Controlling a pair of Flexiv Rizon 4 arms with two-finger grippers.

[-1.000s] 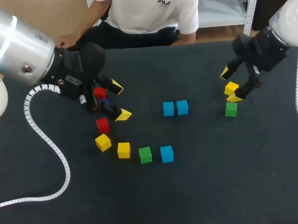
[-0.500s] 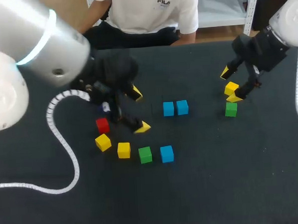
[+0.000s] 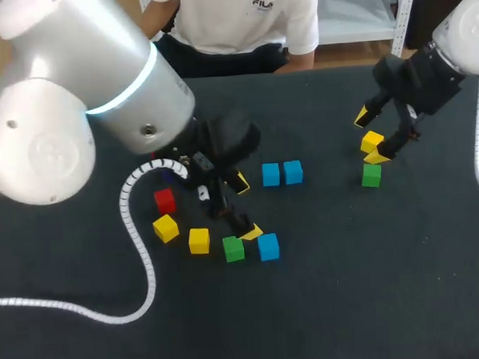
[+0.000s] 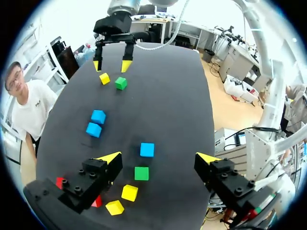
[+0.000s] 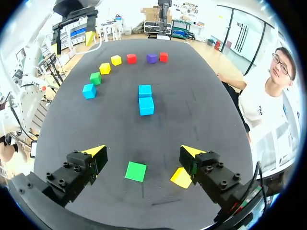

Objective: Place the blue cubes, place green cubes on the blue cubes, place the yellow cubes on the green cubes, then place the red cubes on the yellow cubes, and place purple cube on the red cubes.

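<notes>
My left gripper (image 3: 246,206) hangs open over the front row, above the green cube (image 3: 233,248) and the lone blue cube (image 3: 268,246). In the left wrist view that blue cube (image 4: 147,150) and green cube (image 4: 141,173) lie between its open fingers, untouched. Two yellow cubes (image 3: 198,240) and a red cube (image 3: 165,200) continue the row leftward. A pair of blue cubes (image 3: 281,173) sits side by side mid-table. My right gripper (image 3: 370,137) stands open over a yellow cube (image 3: 372,141), with a green cube (image 3: 371,175) beside it. The purple cube (image 5: 152,58) lies between two red cubes.
The left arm's white cable (image 3: 134,233) loops across the table's left half. A person sits at the far edge, not reaching over the table. Bare dark tabletop (image 3: 349,286) lies in front of the cubes and to the right.
My left arm has swung right and forward, from the red and purple cubes to above the green and blue cubes in the front row. The right arm has kept still.
</notes>
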